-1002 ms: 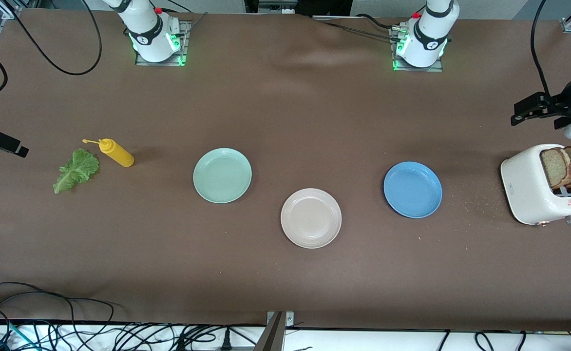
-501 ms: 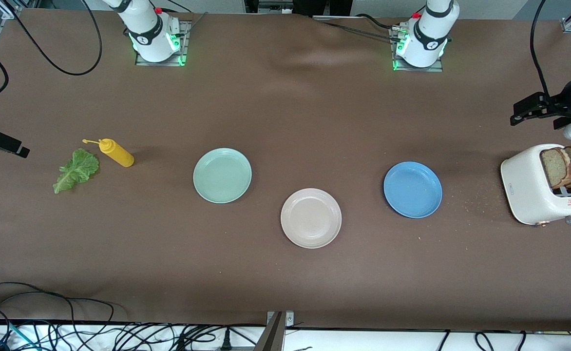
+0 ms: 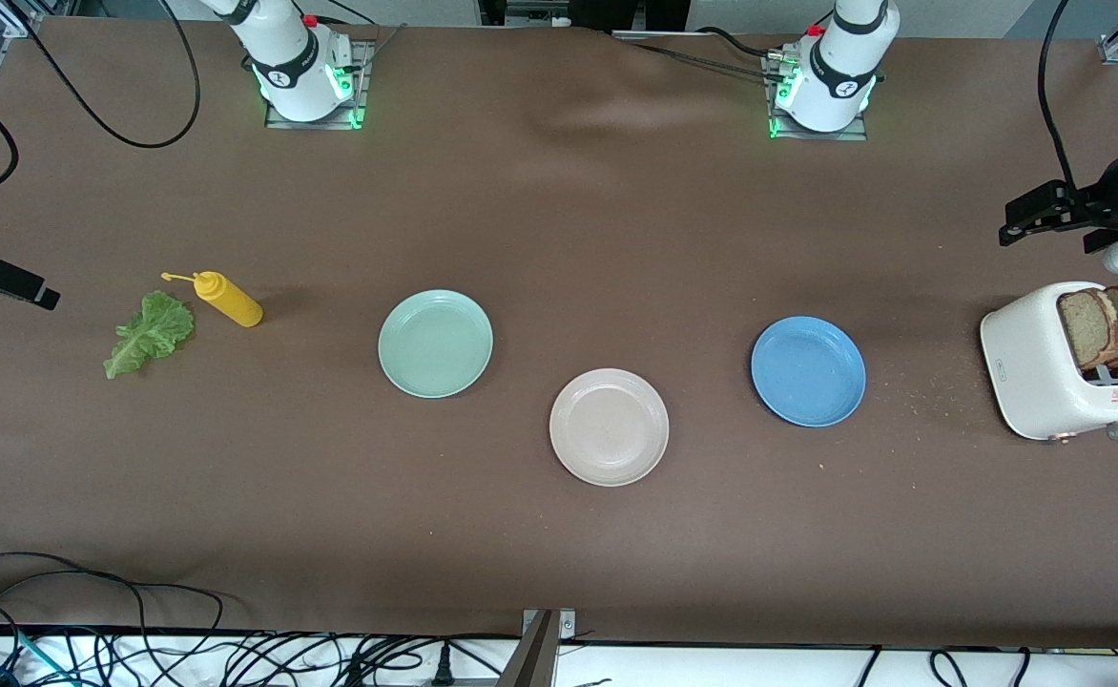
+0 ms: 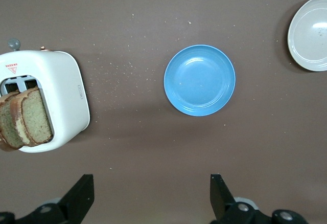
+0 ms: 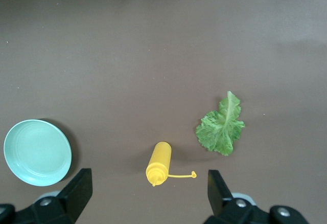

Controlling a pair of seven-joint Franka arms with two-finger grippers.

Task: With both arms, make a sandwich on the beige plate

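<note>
The beige plate (image 3: pixel 609 426) lies empty, nearer the front camera than the other plates; its edge shows in the left wrist view (image 4: pixel 309 32). Two brown bread slices (image 3: pixel 1107 324) stand in a white toaster (image 3: pixel 1036 367) at the left arm's end, also in the left wrist view (image 4: pixel 25 119). A green lettuce leaf (image 3: pixel 149 332) lies flat at the right arm's end, also in the right wrist view (image 5: pixel 220 127). My left gripper (image 3: pixel 1031 215) (image 4: pixel 152 196) is open and empty, up beside the toaster. My right gripper (image 3: pixel 15 281) (image 5: pixel 148 191) is open and empty, up near the lettuce.
A mint-green plate (image 3: pixel 435 343) and a blue plate (image 3: pixel 808 371) flank the beige one. A yellow squeeze bottle (image 3: pixel 225 298) lies on its side beside the lettuce. Crumbs lie between the toaster and the blue plate. Cables hang along the table's front edge.
</note>
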